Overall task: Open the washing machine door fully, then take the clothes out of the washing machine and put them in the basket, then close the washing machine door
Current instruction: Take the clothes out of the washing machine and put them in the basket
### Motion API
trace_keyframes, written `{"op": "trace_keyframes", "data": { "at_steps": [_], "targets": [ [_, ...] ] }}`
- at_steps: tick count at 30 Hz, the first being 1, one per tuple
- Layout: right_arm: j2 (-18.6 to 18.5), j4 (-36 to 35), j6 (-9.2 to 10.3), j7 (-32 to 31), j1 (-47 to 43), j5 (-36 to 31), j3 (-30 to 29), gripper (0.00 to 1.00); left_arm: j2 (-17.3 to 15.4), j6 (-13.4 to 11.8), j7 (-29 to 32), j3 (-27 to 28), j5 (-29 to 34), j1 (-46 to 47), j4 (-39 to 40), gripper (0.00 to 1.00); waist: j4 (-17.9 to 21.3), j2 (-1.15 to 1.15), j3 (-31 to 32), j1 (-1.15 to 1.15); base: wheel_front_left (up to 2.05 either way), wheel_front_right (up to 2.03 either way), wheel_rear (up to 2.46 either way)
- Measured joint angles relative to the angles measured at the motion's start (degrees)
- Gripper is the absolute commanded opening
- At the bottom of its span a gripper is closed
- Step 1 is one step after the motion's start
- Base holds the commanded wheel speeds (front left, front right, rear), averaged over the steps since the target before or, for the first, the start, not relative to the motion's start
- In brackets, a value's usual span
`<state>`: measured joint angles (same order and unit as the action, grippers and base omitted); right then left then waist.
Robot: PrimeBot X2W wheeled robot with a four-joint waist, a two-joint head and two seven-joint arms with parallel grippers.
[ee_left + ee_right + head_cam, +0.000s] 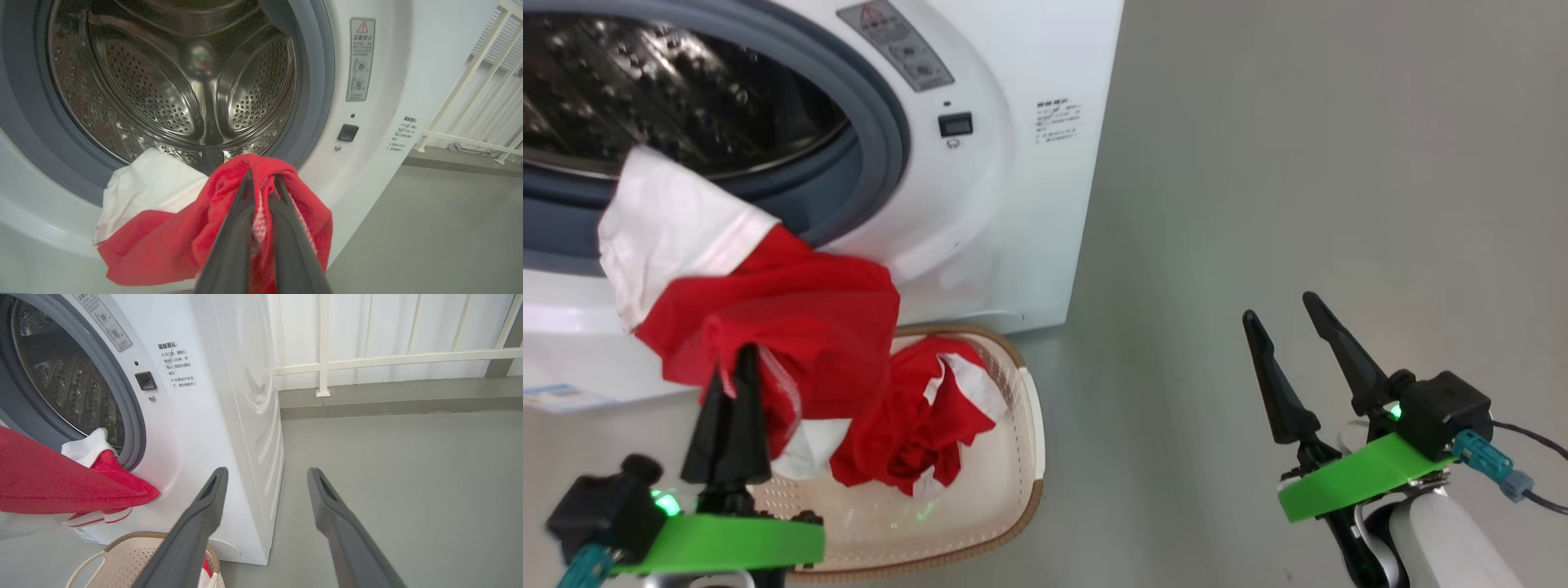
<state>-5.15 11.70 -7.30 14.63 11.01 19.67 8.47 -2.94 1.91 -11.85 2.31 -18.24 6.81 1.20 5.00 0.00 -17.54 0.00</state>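
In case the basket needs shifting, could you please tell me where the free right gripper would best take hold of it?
Probably the white side handle of the basket, approached from the robot's right by the open right gripper. It is a thin band standing out on that side, clear of the red clothes heaped inside.

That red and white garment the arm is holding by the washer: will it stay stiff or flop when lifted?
Probably floppy: the red garment sags in folds around the left gripper, which is shut on it. Likely light, since one pinch carries much of it. Its white end drapes over the grey rubber ring, so it may drag there.
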Motion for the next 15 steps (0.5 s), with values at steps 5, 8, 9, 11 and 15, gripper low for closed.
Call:
{"op": "trace_keyframes", "data": {
  "at_steps": [5,8,9,11,15],
  "targets": [
    [-0.07,-0.1,0.0,0.0,1.51,-0.01,0.22,1.0,0.15,1.24,-0.11,-0.68,-3.69,4.16,-9.66,0.0,-0.24,0.0,-2.42,0.0,0.0,0.0,0.0],
    [-0.14,-0.12,0.0,0.0,2.2,-0.01,0.29,1.0,0.23,1.74,-0.47,-1.47,-5.01,7.0,-15.17,0.0,-0.29,0.0,-3.83,0.0,0.0,0.0,0.0],
    [-0.16,-0.19,0.0,0.0,2.46,-0.01,0.37,1.0,0.24,1.76,-0.82,-1.77,-5.05,7.94,-17.14,0.0,-0.28,0.0,-4.32,0.0,0.0,0.0,0.0],
    [-0.19,-0.26,0.0,0.0,2.97,-0.01,0.68,1.0,0.26,2.25,-1.18,-2.32,-4.94,9.86,-20.78,0.0,-0.22,0.0,-5.3,0.0,0.0,0.0,0.0],
    [-0.22,-0.71,0.0,0.0,4.39,-0.01,1.09,1.0,0.42,2.75,-1.7,-2.38,-5.7,14.45,-28.38,0.0,0.02,0.0,-7.26,0.0,0.0,0.0,0.0]
  ]
}}
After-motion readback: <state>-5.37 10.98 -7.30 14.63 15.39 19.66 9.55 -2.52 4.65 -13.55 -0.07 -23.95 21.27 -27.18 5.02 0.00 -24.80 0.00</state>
